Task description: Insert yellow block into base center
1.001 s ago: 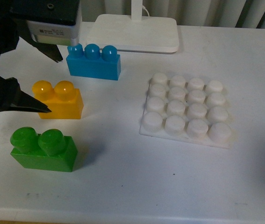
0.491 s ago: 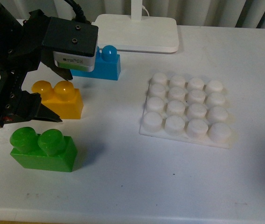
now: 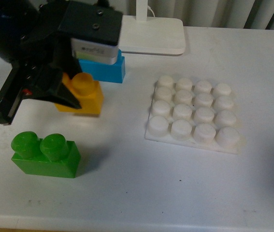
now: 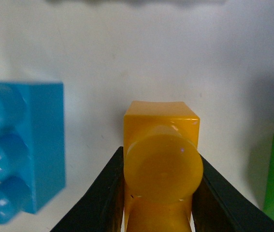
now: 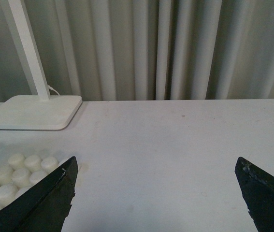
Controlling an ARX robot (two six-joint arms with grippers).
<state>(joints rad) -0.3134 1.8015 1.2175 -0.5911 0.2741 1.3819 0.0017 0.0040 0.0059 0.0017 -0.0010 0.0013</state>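
My left gripper (image 3: 80, 91) is shut on the yellow block (image 3: 87, 94), its black fingers (image 4: 103, 198) pressing both sides of the block (image 4: 161, 162) below the near stud. The block is held left of centre a little above the table, just in front of the blue brick (image 3: 110, 71). The white studded base (image 3: 191, 140) lies flat to the right, a hand's width from the block, with nothing on its studs. My right gripper (image 5: 158, 193) is open above bare table and holds nothing. A corner of the base (image 5: 11, 174) shows beside one of its fingers.
A green two-stud brick (image 3: 45, 154) stands at the front left, close to the yellow block. The blue brick (image 4: 25, 150) lies beside my left gripper. A white lamp stand (image 3: 151, 34) with a pole is at the back edge. Curtains hang behind the table.
My left gripper came down around the yellow block and shut on it. The block has since shifted right, toward the base, and slightly up.
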